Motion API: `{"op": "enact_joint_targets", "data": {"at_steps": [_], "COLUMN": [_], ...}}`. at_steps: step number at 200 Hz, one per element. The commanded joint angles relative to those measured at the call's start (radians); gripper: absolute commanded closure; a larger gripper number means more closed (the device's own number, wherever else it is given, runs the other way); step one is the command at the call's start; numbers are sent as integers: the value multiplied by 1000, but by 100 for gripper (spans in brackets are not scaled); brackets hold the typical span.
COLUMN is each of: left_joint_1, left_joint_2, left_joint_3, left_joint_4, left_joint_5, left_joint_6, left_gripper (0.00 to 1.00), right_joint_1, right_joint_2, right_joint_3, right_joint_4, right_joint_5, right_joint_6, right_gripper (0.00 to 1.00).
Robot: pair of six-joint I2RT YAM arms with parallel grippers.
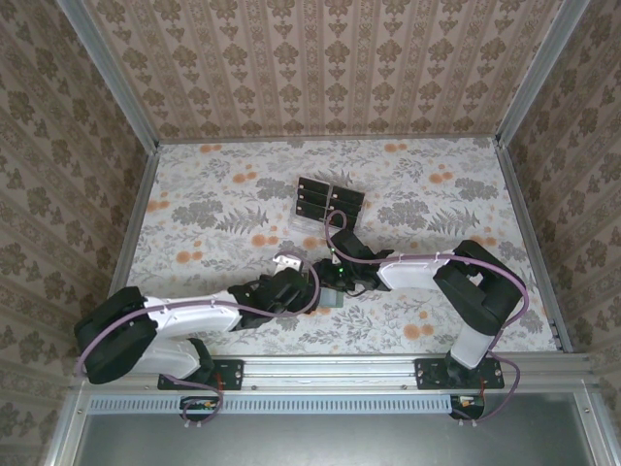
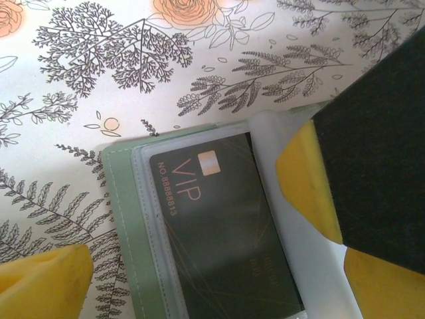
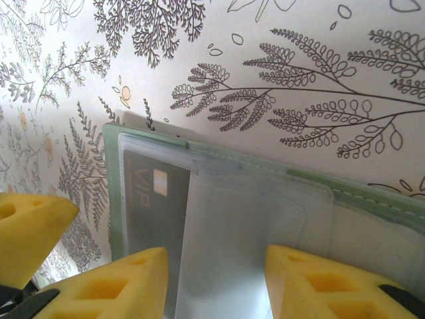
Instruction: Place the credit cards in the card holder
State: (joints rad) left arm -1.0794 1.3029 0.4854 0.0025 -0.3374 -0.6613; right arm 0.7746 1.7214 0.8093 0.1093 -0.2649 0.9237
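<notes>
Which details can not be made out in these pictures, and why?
Top view: card holder mostly covered by left gripper and right gripper.
Left wrist view: credit card cut off by bottom edge; its small print too faint.
Right wrist view: grip on clear flap unclear, fingers cut off.

Glossy credit card (image 2: 219, 232) behind clear plastic; matt card holder (image 2: 126, 199).

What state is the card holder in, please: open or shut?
Open: the card holder lies spread, clear sleeves exposed, a credit card showing inside.
</notes>
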Motion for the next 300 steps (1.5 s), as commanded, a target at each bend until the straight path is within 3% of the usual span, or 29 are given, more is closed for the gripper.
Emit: {"op": "enact_joint_targets", "data": {"at_steps": [1, 119, 300], "left_joint_1": [-7, -12, -13], "left_joint_2": [32, 86, 78], "left_joint_3": [-3, -37, -48], "left_joint_4": [16, 13, 16], "left_joint_5": [-12, -46, -48], "left_joint_6": [18, -43, -50], "left_gripper": [0, 0, 0], "right_joint_1": [-5, -20, -1], "right_joint_2": [11, -126, -46], "right_joint_3": [-20, -81, -96], "right_joint_4": [-11, -25, 82], "right_joint_5": [-22, 1, -35], "right_joint_6": [18, 31, 88], "right_gripper": [56, 53, 53]}}
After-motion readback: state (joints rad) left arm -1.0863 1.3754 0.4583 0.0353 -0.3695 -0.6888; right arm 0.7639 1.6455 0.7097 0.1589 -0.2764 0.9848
